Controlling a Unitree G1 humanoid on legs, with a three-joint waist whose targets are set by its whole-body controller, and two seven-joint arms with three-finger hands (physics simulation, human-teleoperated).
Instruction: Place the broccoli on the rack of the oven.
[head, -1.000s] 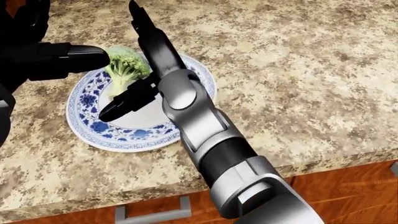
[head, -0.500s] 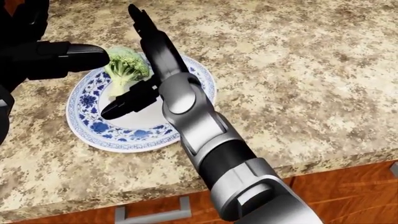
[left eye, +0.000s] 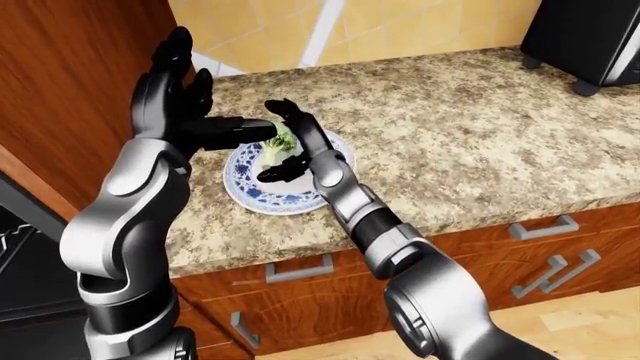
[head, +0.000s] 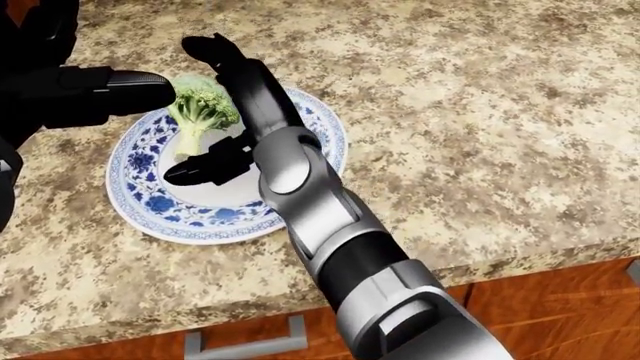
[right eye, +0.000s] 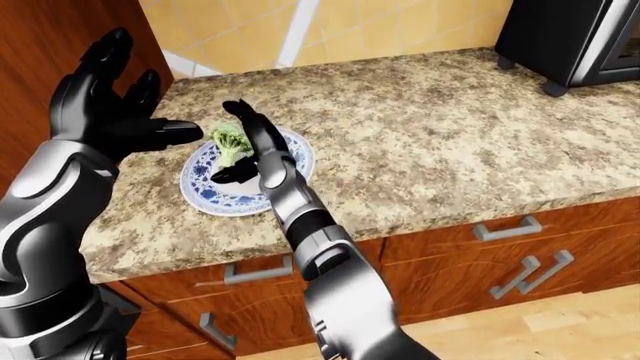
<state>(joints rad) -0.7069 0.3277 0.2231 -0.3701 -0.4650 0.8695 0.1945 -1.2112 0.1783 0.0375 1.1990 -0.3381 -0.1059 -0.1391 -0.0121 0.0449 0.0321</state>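
Step in hand: the pick, not yet made. Broccoli (head: 202, 109) stands stem-down on the blue-patterned plate (head: 150, 202), toward the plate's 11 o'clock in the head view. Plate sits on the granite surface (head: 480, 135), near its lower edge in that view.

Right hand (head: 225, 112) sits over the plate at the broccoli's 3 o'clock. Fingers are spread, not closed: the long ones arch up past the floret's right side, the thumb (head: 205, 166) pokes out low at the stem's 5 o'clock. Looks just beside the floret; I can't tell whether it's touching.

Left hand (left eye: 180, 105) is raised at the broccoli's 9 o'clock, also open. One finger (head: 130, 91) lies level, its tip just beside the floret crown. The others point upward and hold nothing.

My read: the next move needs the right fingers to curl round the stem or lower floret, thumb opposing, and only then a lift. The left finger may serve as a backstop so the broccoli doesn't tip off the plate. After that comes a carry to the oven.

Hard to see:
- Oven rack isn't clearly visible. There's a dark opening at the left-eye view's 8 o'clock edge, cut off; can't say what it is.
- Dark appliance (right eye: 575, 37) at 1 o'clock in the eye views is cropped, so I can't identify it.
- The right forearm covers the plate's right half in the head view.
- Stem base is partly behind the thumb.
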